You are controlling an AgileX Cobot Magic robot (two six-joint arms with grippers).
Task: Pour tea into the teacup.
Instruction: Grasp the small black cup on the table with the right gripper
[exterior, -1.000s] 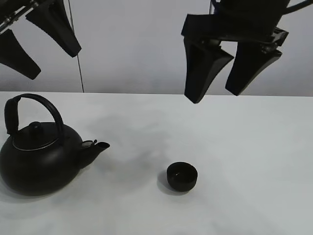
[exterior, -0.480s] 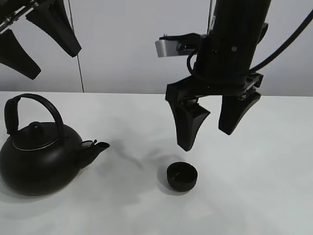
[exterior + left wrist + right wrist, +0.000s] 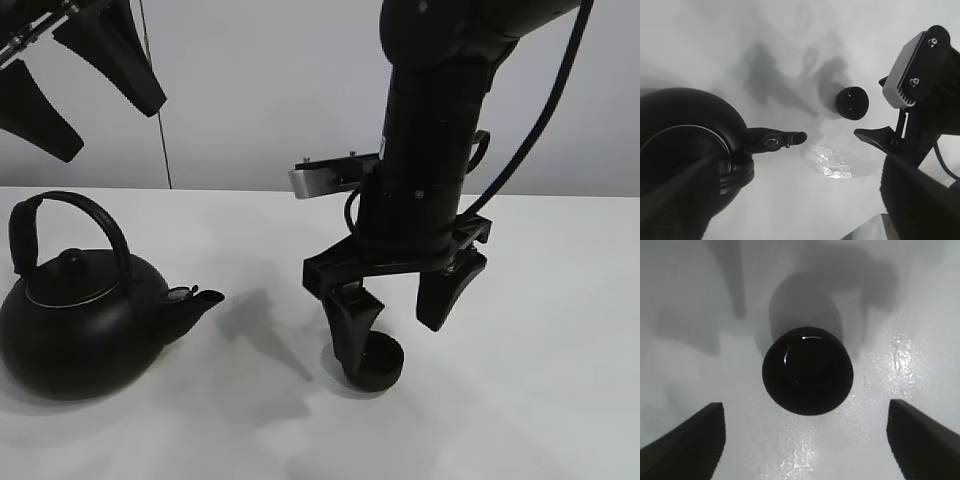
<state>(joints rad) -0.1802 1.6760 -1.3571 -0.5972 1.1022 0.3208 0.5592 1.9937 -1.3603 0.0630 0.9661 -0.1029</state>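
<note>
**Right pincer straddles teacup on white counter**

At the near left of the counter (image 3: 560, 400) stands a round black teapot (image 3: 80, 330), its spout aimed toward the teacup (image 3: 386, 364) but well apart from it. The right pincer (image 3: 393, 345), spread wide, hangs low with the small black cup between its fingers. The wrist view shows neither touching it. One finger (image 3: 350, 330) hides the cup's left edge. Farther back, the left pincer (image 3: 110, 132) hangs high, fingers likewise far apart.

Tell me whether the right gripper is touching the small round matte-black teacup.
Apart. The right wrist view shows bare white table between the teacup and both fingers of the open right gripper.
</note>
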